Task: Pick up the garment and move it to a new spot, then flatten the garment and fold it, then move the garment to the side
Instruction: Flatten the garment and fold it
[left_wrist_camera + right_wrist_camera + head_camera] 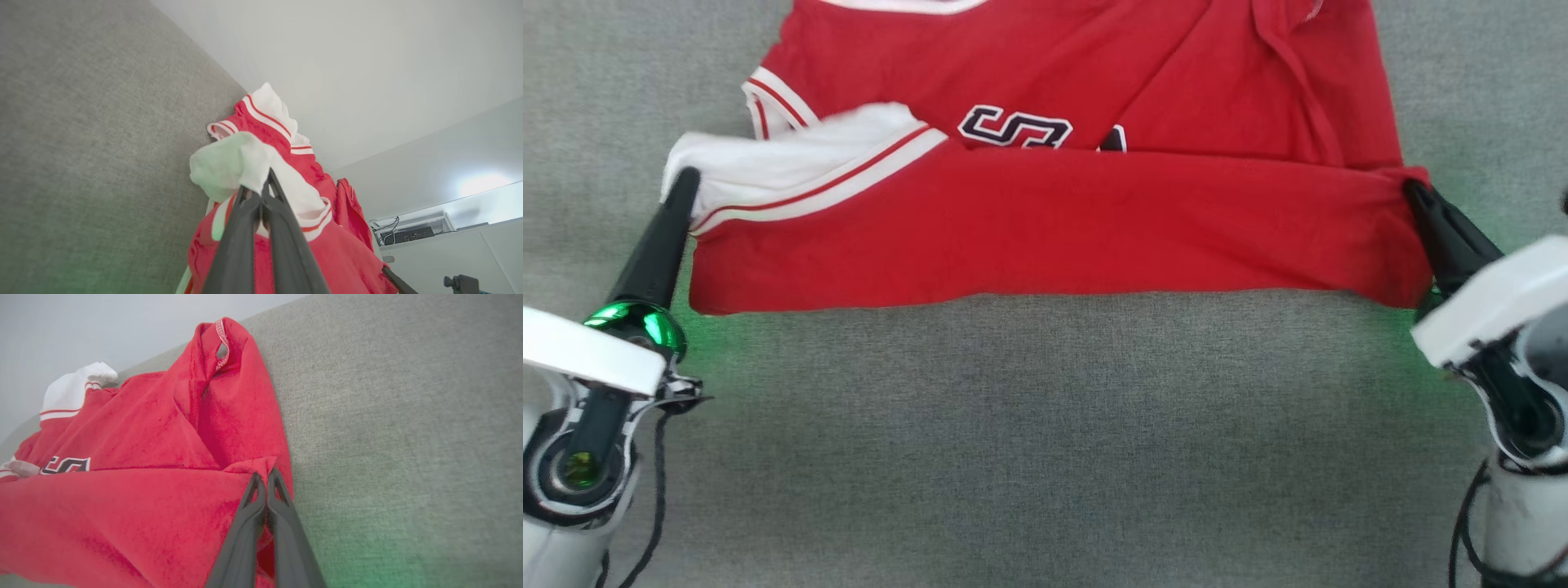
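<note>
The garment (1045, 220) is a red jersey T-shirt with white sleeves and striped trim, spread across the grey surface, its near part folded up over black-and-white lettering. My left gripper (686, 181) is shut on the white sleeve at the garment's left end; in the left wrist view the left gripper (263, 185) pinches the white sleeve cloth of the garment (347, 261). My right gripper (1414, 189) is shut on the red corner at the right end. In the right wrist view the right gripper (265, 476) clamps that corner of the garment (135, 506). The fold hangs stretched between both grippers.
A grey fabric surface (1045, 441) stretches under and in front of the garment. In the left wrist view a pale wall (367, 61) rises beyond the surface, with a white shelf holding cables (408, 232) and a small dark camera (461, 282) at the lower right.
</note>
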Controlling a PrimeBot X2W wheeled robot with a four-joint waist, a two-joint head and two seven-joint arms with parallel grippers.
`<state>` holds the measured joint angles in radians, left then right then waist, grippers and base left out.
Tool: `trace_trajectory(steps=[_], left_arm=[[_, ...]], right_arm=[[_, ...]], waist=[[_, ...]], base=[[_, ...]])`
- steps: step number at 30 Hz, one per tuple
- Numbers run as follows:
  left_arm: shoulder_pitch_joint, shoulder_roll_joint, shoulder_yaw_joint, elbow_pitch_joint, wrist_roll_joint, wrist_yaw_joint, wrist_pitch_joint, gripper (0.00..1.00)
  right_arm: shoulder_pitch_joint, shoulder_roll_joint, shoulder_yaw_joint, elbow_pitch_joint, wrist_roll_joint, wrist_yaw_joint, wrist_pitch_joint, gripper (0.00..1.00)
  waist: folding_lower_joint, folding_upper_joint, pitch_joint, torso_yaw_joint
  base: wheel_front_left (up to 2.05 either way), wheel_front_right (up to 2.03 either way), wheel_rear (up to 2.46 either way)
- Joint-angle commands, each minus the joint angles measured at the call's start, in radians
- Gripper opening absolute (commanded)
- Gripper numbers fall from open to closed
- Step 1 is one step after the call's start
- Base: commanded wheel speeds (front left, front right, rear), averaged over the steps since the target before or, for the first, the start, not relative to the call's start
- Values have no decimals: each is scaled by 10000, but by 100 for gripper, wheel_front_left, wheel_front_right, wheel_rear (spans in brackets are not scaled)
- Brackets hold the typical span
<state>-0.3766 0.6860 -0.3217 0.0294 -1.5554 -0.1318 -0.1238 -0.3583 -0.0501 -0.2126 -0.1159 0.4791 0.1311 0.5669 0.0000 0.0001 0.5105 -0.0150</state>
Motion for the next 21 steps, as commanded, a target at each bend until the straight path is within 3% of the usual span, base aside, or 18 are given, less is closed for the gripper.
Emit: trace_trajectory(steps=[1, 7, 19, 20, 21], left_arm=[[-172, -5, -131, 125, 163, 23, 37, 0], [-310, -19, -465, 702, 313, 23, -266, 0], [-139, 583, -1257, 1096, 652, 26, -849, 0], [-209, 613, -1369, 1123, 743, 26, -876, 0], [-314, 650, -1478, 1100, 865, 26, -945, 0]], right_arm=[[-247, -7, 106, 220, -232, -9, -158, 0], [-678, -11, 255, 1121, -631, -9, -593, 0], [-880, -24, 613, 1917, -703, -9, -1264, 0], [-911, -46, 658, 1993, -725, -9, -1326, 5], [-926, -71, 701, 2056, -751, -9, -1406, 40]], waist=[[0, -1, 209, -36], [0, -1, 418, 44], [0, -1, 352, -15], [0, -1, 331, -20], [0, -1, 296, -14]], base=[[0, 0, 0], [0, 0, 0], [0, 0, 0], [0, 0, 0], [0, 0, 0]])
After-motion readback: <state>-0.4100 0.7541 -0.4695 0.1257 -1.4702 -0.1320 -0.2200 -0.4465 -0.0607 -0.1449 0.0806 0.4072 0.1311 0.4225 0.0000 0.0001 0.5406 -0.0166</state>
